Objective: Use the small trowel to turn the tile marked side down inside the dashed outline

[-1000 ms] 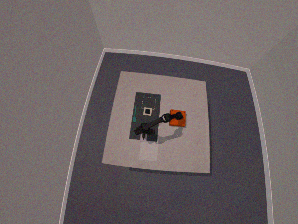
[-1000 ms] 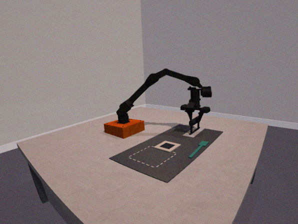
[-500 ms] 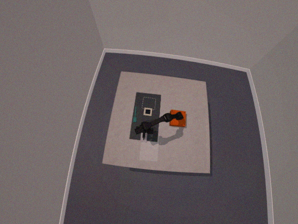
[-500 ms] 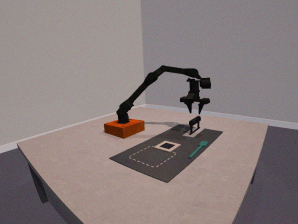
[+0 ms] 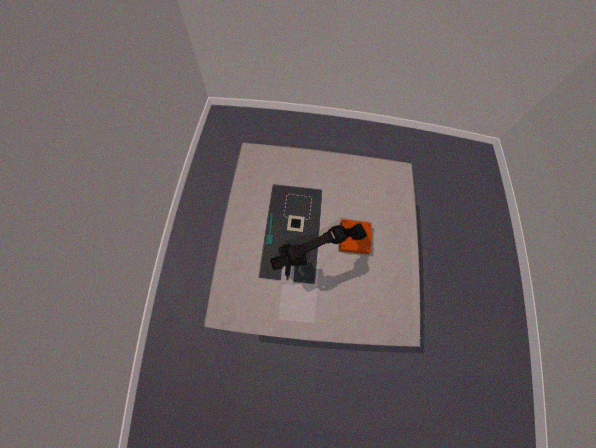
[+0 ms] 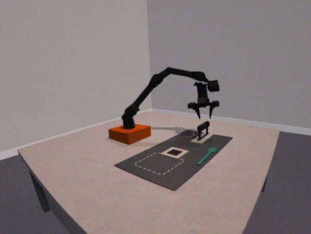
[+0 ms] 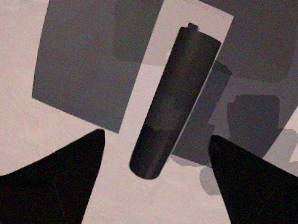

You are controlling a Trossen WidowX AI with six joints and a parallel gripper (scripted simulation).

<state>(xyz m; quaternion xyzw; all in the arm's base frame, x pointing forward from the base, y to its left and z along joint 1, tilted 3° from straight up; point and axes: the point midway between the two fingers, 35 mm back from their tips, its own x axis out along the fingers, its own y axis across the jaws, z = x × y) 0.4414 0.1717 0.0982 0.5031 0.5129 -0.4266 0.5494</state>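
Note:
The tile [image 5: 295, 223] [image 6: 175, 152] lies flat on the dark mat [image 5: 279, 192] [image 6: 169, 181] with its dark square facing up. It slightly overlaps the near edge of the dashed outline [image 6: 162, 174]. The small trowel, with a black bridge handle [image 5: 288, 272] [image 6: 203, 126] [image 7: 175, 100] and a pale flat blade [image 5: 298, 307], rests across the mat's end, its blade reaching onto the table. My gripper [image 6: 205, 118] [image 7: 158, 139] is open and empty, a little above the trowel handle. In the wrist view the handle is slanted relative to my fingers.
A thin teal tool [image 5: 270, 239] [image 6: 205, 156] lies along the mat's side, beside the tile and apart from it. The orange arm base [image 5: 345, 246] [image 6: 118, 136] stands on the table beyond the mat's other long side. The black arm reaches over the mat from there.

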